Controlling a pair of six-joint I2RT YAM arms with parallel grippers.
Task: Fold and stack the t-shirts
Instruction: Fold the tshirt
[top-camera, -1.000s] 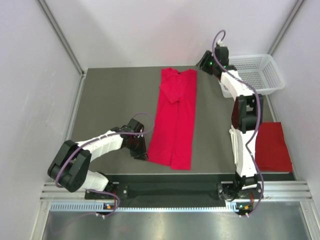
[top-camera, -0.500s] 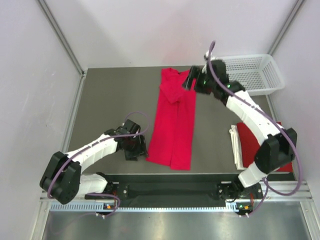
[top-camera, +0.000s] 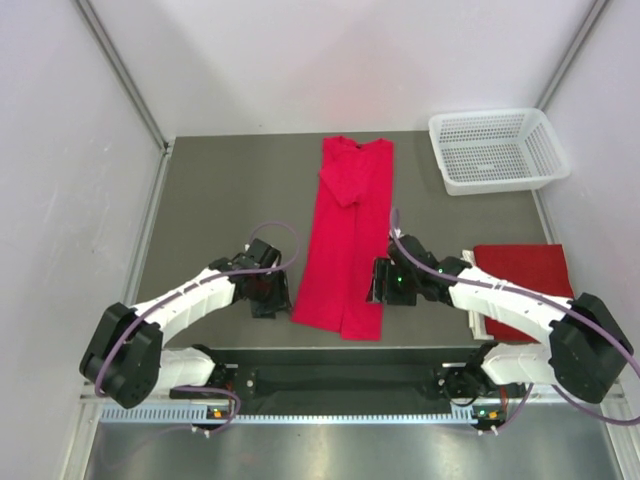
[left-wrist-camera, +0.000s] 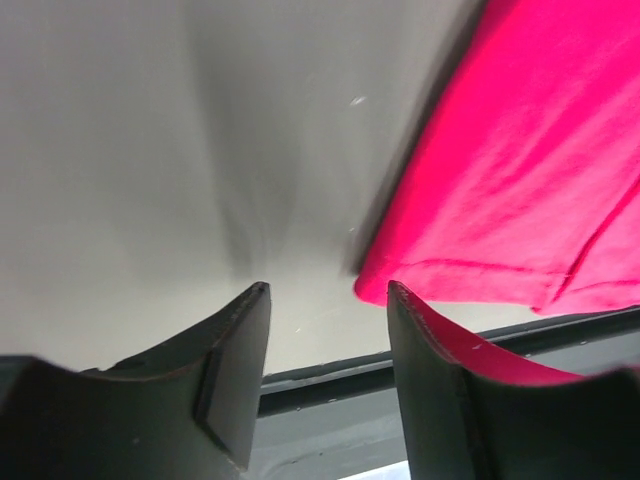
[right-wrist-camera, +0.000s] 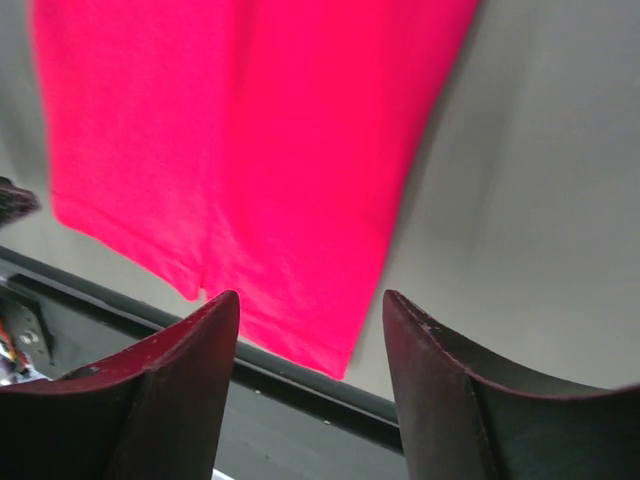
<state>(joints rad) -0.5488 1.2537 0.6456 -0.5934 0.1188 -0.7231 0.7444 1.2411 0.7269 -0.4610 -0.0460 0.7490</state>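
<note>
A red t-shirt (top-camera: 350, 235), folded lengthwise into a long strip, lies on the table's middle from back to front. A second red t-shirt (top-camera: 528, 285) lies folded at the right edge. My left gripper (top-camera: 268, 298) is open and empty, just left of the strip's near left corner (left-wrist-camera: 400, 285). My right gripper (top-camera: 381, 285) is open and empty, at the strip's near right edge, over its near right corner (right-wrist-camera: 335, 350).
A white mesh basket (top-camera: 497, 150) stands at the back right corner. The table's dark front rail (top-camera: 340, 355) runs just below the strip's hem. Grey walls close in the left, back and right.
My right arm swung from the back by the shirt's collar down to the strip's near right corner. My left gripper stayed by the near left corner.
</note>
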